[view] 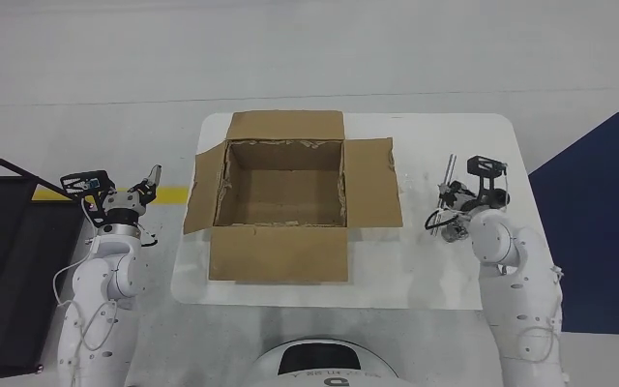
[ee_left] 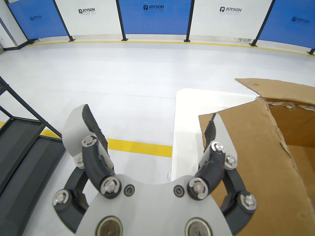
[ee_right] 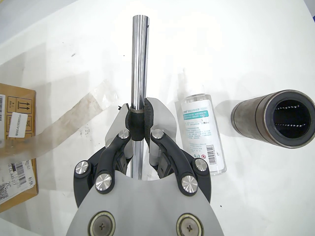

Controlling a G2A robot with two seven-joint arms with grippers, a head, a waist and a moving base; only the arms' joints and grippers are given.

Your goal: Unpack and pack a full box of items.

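An open cardboard box (view: pixel 279 253) stands in the middle of the white table (view: pixel 435 281), flaps folded outward and its inner floor bare. My right gripper (ee_right: pixel 139 110) is shut on a chrome rod (ee_right: pixel 139 57), held just above the table's right side, where the rod (view: pixel 448 174) also shows from above. A clear labelled bottle (ee_right: pixel 200 133) and a grey metal cylinder sleeve (ee_right: pixel 273 119) lie on the table beside that gripper. My left gripper (ee_left: pixel 149 121) hangs open with nothing in it, off the table's left edge, next to the box's left flap (ee_left: pixel 246 153).
A black metal rack (ee_left: pixel 19 143) stands on the floor left of the left arm. A strip of clear tape (ee_right: pixel 73 116) hangs off the box flap (ee_right: pixel 14 133) near the right gripper. A yellow floor line (ee_left: pixel 137 147) runs under the left gripper.
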